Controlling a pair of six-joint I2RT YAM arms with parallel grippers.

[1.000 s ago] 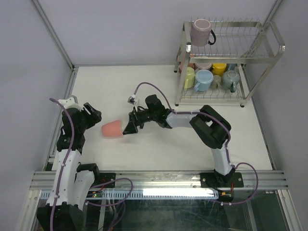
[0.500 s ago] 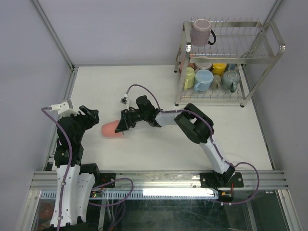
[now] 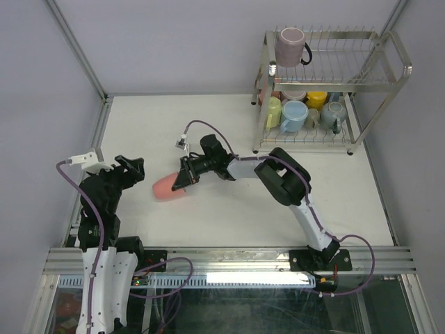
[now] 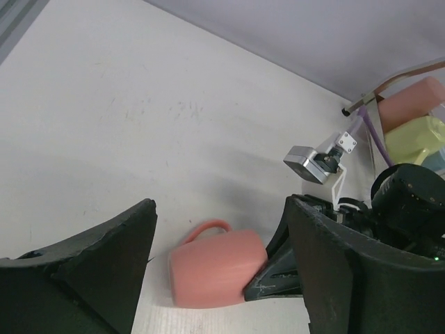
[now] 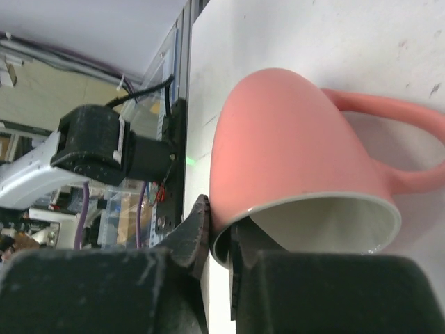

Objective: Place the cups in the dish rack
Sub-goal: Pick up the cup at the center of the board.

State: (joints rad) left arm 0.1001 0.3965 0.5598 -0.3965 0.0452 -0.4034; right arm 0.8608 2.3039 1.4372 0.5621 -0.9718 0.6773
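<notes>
A salmon pink mug lies on its side on the white table, left of centre, its handle toward the back. My right gripper is shut on its rim, one finger outside the wall and the other inside the mouth. My left gripper hangs open just left of the mug, not touching it. The chrome dish rack stands at the back right. It holds a mauve mug on the upper shelf and several cups below, among them a light blue one and a yellow one.
Metal frame posts and grey walls close in the table on the left, back and right. A rail runs along the near edge by the arm bases. The right arm stretches low across the table's middle, with a looped cable above it.
My right gripper has closed on the pink mug's rim, and the mug has shifted slightly right. My left gripper has risen and opened wider.
</notes>
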